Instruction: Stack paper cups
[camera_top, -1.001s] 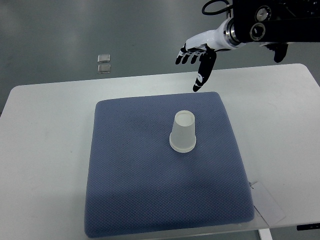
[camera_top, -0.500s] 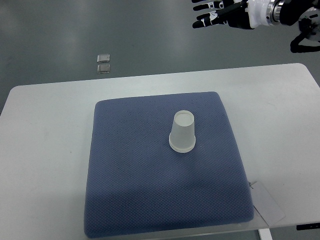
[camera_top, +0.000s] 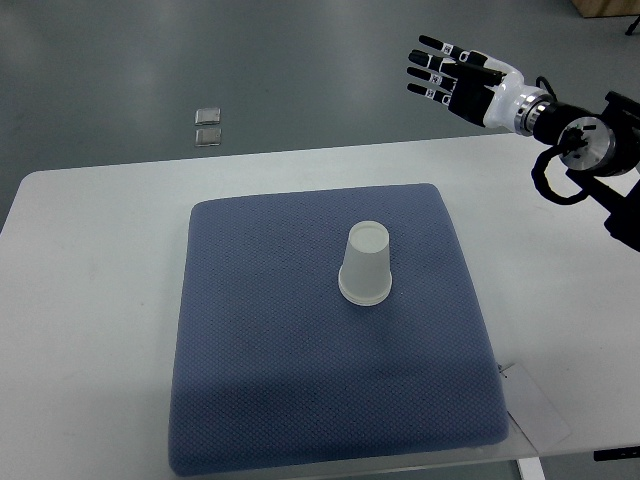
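Grey floor (camera_top: 120, 50) with two small clear squares (camera_top: 208, 126) behind the white bench (camera_top: 90, 300). Blue mat (camera_top: 280, 380) on the bench, the upside-down paper cup (camera_top: 365, 264) near its middle. Right hand (camera_top: 455, 78) over the floor past the far edge, fingers (camera_top: 428, 70) spread, empty. Earlier it was lower, nearly out of frame; cup unmoved.

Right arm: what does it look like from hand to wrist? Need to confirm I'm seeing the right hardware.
The right hand has black fingers with small white segment markings and a white palm shell. Behind it sits a silver wrist ring, then a black forearm with round joint housings and a looped black cable.
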